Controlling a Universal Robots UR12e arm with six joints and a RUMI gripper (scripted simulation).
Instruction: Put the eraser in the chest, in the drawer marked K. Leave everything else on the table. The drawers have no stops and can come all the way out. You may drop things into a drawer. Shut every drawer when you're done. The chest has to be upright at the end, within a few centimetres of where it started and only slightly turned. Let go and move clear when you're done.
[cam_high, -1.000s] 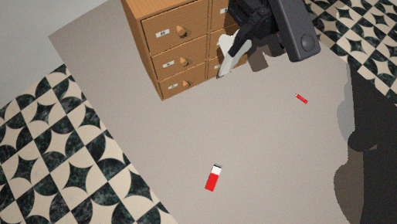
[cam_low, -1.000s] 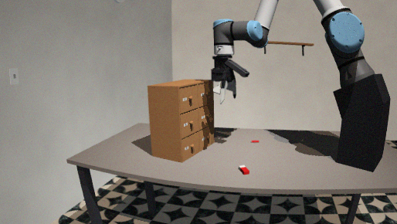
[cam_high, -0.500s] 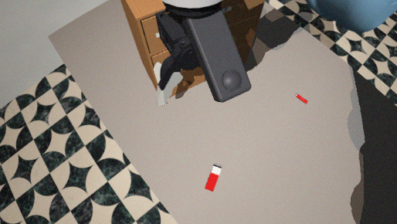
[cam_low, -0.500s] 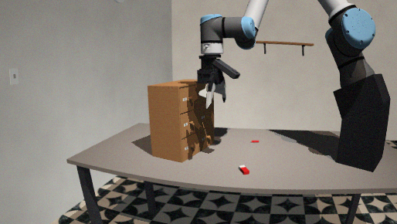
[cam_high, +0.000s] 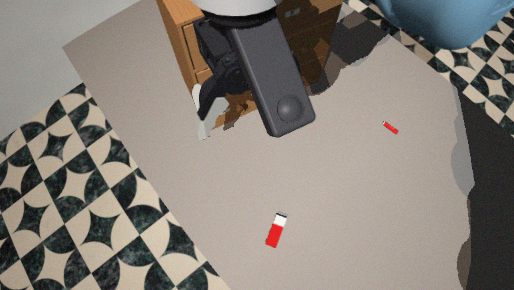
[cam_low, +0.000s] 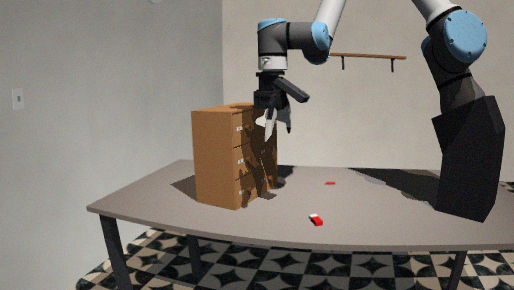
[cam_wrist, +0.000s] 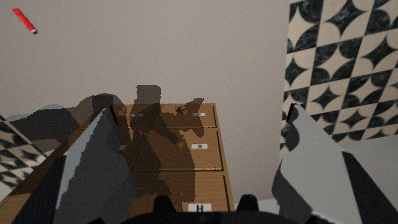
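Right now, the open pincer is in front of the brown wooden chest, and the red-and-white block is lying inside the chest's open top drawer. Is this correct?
Not quite: the red-and-white block lies on the grey table, as the top and exterior views show. The rest I leave as you wrote it.

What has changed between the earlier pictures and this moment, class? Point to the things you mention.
The gripper (cam_high: 212, 117) (cam_low: 277, 132) (cam_wrist: 201, 106) has moved across the front of the chest (cam_high: 177, 20) (cam_low: 215, 155) (cam_wrist: 227, 192), toward the side nearer the plain wall with the switch. It has taken hold of nothing. The chest, the larger red-and-white block (cam_high: 276, 230) (cam_low: 316, 220) and the small red stick (cam_high: 390, 127) (cam_low: 330, 183) (cam_wrist: 24, 20) stayed put.
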